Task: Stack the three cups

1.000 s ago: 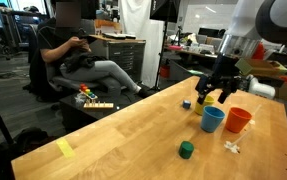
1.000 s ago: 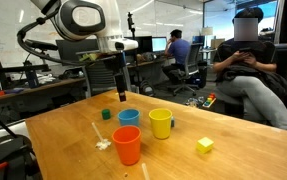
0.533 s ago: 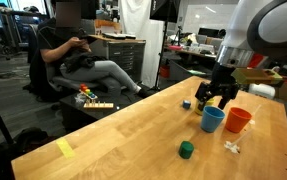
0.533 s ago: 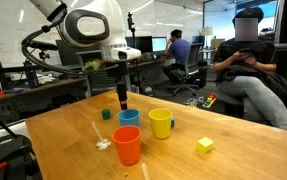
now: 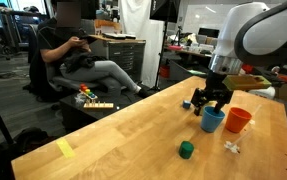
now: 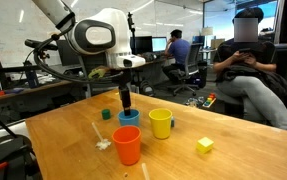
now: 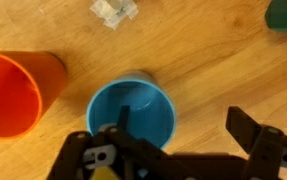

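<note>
Three cups stand separately on the wooden surface (image 6: 63, 130), all upright with mouths up, none nested yet. In an exterior view the blue cup (image 6: 129, 117) is at the back, the yellow cup (image 6: 161, 123) just beside it, and the orange-red cup (image 6: 127, 146) nearer the camera.

No cup has shifted over the last second. The change is in the hand (image 6: 125, 104): it has come down from above the group and now sits at the blue cup's rim.

Wrist view: the hand (image 7: 180, 122) is spread wide. One finger (image 7: 121, 120) looks to be over the cup's mouth, the other outside the wall. Nothing is clamped. The orange-red cup (image 7: 13, 92) stands close by, apart from the blue.

Reading: this is the approach for a rim pinch on the blue cup, the first pick of the stack. Closing is just starting; lifting has not yet begun.

Risk: the wall is thin, and a skewed pinch could tip the cup toward its yellow neighbour.
</note>
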`<act>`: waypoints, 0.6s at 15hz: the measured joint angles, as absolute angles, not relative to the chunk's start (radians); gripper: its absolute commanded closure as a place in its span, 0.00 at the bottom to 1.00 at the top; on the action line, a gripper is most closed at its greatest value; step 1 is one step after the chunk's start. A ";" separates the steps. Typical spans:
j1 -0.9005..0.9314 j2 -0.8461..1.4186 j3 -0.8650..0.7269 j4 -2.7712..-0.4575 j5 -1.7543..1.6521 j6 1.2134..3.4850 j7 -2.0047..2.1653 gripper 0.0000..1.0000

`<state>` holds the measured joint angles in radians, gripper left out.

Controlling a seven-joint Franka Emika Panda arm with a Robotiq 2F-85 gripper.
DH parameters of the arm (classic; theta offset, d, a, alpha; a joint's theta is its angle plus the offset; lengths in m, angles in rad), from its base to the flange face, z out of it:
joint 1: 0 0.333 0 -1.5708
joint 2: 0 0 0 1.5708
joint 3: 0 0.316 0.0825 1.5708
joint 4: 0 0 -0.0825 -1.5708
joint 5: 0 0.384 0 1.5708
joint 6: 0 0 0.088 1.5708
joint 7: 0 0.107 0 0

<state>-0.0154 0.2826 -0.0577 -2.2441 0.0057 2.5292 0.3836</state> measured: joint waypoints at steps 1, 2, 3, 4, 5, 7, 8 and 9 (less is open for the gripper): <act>-0.014 0.291 -0.058 -2.237 0.006 2.529 0.384 0.42; -0.013 0.299 -0.058 -2.231 0.006 2.529 0.384 0.49; -0.013 0.305 -0.058 -2.226 0.006 2.529 0.384 0.58; -0.012 0.310 -0.058 -2.222 0.006 2.529 0.384 0.65; -0.011 0.314 -0.058 -2.219 0.006 2.529 0.384 0.73; -0.010 0.315 -0.058 -2.218 0.007 2.528 0.385 0.87; -0.010 0.315 -0.058 -2.218 0.009 2.527 0.385 0.95; -0.009 0.315 -0.058 -2.219 0.014 2.523 0.385 1.00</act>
